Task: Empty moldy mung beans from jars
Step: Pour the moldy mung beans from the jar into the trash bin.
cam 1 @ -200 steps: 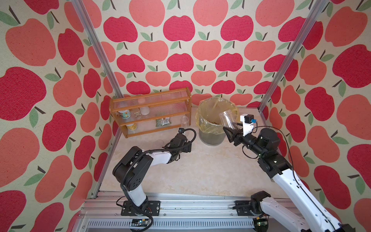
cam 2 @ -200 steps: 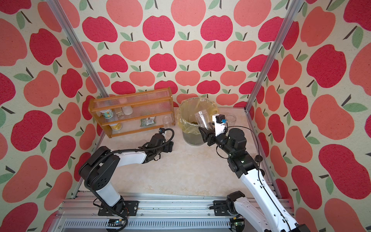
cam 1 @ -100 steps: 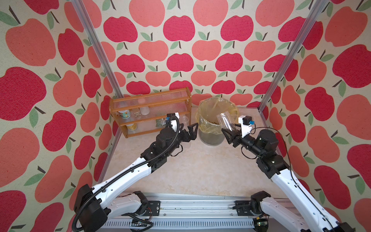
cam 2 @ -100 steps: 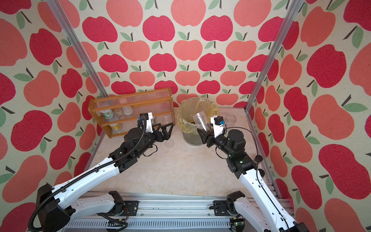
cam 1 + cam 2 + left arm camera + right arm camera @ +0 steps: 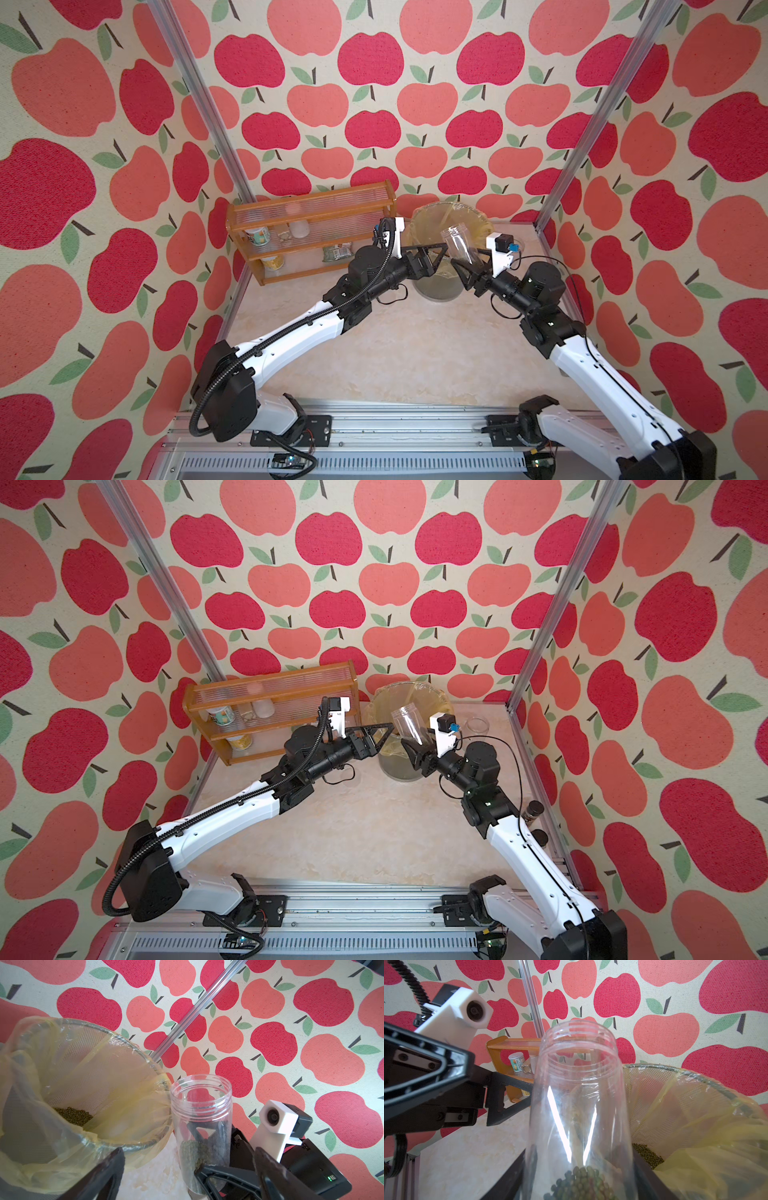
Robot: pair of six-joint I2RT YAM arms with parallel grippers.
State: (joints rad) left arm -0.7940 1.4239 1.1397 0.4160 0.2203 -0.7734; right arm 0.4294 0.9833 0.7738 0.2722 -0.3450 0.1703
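Two arms, one mover: a second ago the left arm lay folded low in front of the shelf (image 5: 311, 199). Now it is stretched out and raised, with the left end effector (image 5: 434, 257) just beside the tall jar (image 5: 457, 239).
Right arm: hardly shifted. The right end effector (image 5: 467, 268) clamps the tall jar by its lower part, off the tabletop (image 5: 395, 353) and just beside the rim of the bin (image 5: 449, 204).
Left end effector state: jaws spread wide with nothing in them; whether a finger touches the jar's wall I cannot tell.
Jar attitude: lid off, mouth pointing up, leaning a little toward the bin.
Beans: a small clump of mung beans (image 5: 581, 1182) sits at the jar's bottom, and a separate heap (image 5: 72, 1114) lies in the bin's yellow bag.
Meaning for the task: this jar is not emptied yet, and with the mouth up nothing can pour. The left arm's arrival reads as a hand-over or a bracing grip before tipping.
Wrist views only: the beans in the jar and in the bag — in both top views the jar shows only as clear plastic.
A top view only: a short jar (image 5: 476, 724) stands on the tabletop past the right wrist camera — contents too small to tell.
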